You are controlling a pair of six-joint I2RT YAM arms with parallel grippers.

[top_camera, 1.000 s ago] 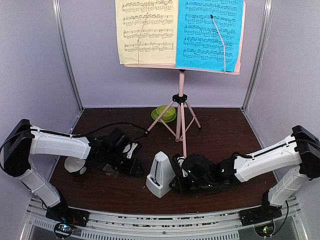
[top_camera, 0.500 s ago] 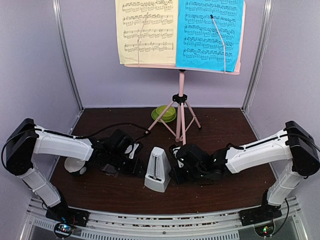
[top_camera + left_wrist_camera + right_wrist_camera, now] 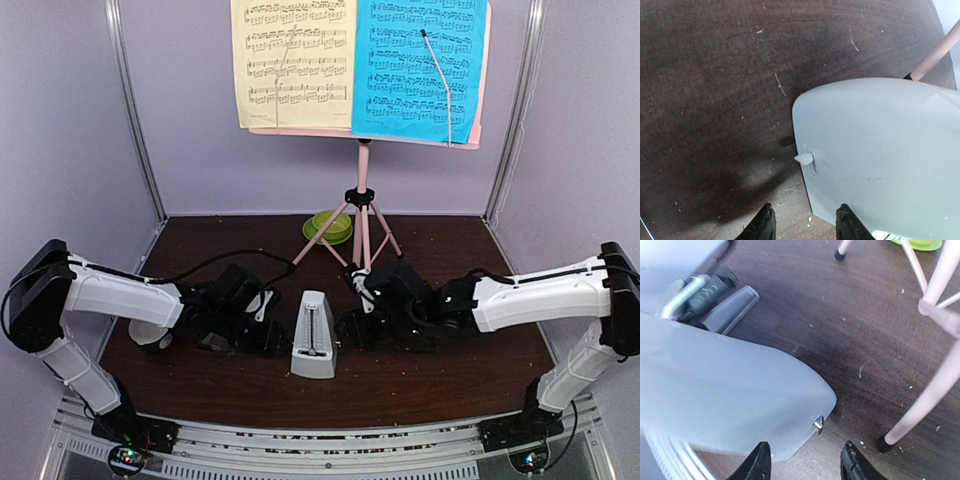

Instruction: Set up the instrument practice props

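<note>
The small white-grey pyramid metronome (image 3: 314, 338) stands upright on the dark table between my two grippers. My left gripper (image 3: 278, 338) is close on its left and is open. In the left wrist view the metronome's flat side (image 3: 880, 150) fills the right half and its lower corner lies ahead of the left gripper (image 3: 805, 227), untouched. My right gripper (image 3: 345, 330) is open just to the metronome's right. The right wrist view shows its side (image 3: 715, 390) in front of the right gripper (image 3: 806, 462). Behind stands the pink music stand (image 3: 363, 200) with a yellow page (image 3: 290, 60) and a blue page (image 3: 415, 65).
A green bowl on a saucer (image 3: 330, 227) sits at the back by the stand's tripod legs (image 3: 927, 395). A white bowl (image 3: 150, 330) lies partly under my left arm. A clear plastic piece (image 3: 735, 307) lies beyond the metronome near the left arm. Purple walls close the sides and back.
The right gripper nudged the metronome a little left and back. The right arm has reached slightly further toward the music stand. The left gripper has edged closer to the metronome.
</note>
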